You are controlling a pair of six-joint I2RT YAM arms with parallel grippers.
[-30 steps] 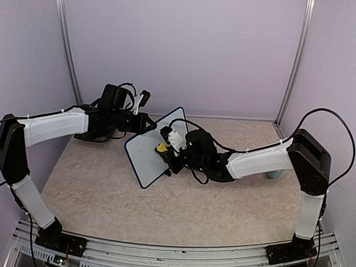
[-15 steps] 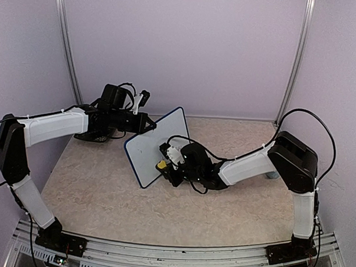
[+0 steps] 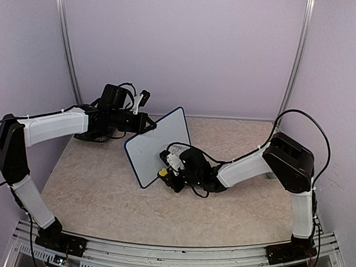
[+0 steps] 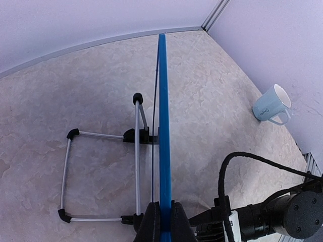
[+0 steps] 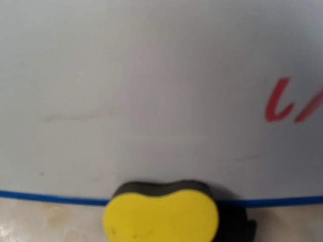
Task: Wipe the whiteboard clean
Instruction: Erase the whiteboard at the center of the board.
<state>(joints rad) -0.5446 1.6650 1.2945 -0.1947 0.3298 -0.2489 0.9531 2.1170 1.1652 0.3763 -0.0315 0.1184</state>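
1. Your whiteboard (image 3: 157,145) stands tilted on the table (image 3: 104,201), near the middle and toward the far side. Its white face is turned toward the near right.
2. Your left gripper (image 3: 149,126) is closed onto the board's upper far-left edge. In the left wrist view both fingers (image 4: 150,224) press against the dark-blue frame (image 4: 162,126), which runs edge-on between them.
3. On the left side of the board, behind its face, a wire stand (image 4: 101,176) with black tips rests on the table and meets the board's back.
4. Your right gripper (image 3: 166,170) sits low at the near bottom edge of the board, clamped around a yellow sponge (image 5: 161,217).
5. In the right wrist view the sponge lies over the blue line of the bottom frame, its dark backing showing around it. You cannot tell from these views whether it presses on the white face.
6. Red marks (image 5: 285,99) show on the face up and to the right of the sponge. A faint smear (image 5: 75,117) shows to its upper left.
7. A pale mug (image 4: 271,104) sits on the table well to the right of the board, near the right wall.
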